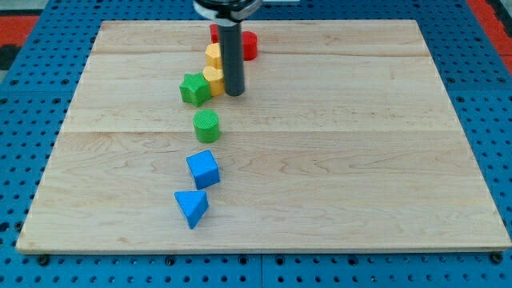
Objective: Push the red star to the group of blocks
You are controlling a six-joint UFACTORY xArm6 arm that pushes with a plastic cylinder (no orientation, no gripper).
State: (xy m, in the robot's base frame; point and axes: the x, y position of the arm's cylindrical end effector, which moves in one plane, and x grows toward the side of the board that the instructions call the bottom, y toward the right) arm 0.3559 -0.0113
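Two red blocks sit near the top edge of the board, partly hidden by my rod. One red block [215,34] is left of the rod and its shape is hidden. The other red block [250,45] is right of the rod and looks rounded. I cannot tell which is the star. My tip [234,94] rests on the board just right of the lower yellow block [213,78], touching or nearly so. An upper yellow block [213,56] sits above it. A green star [194,88] sits just left of the lower yellow block.
A green cylinder [206,126] stands below the green star. A blue cube [203,169] and a blue triangular block [192,207] lie further toward the view's bottom. The wooden board [360,160] lies on a blue perforated table.
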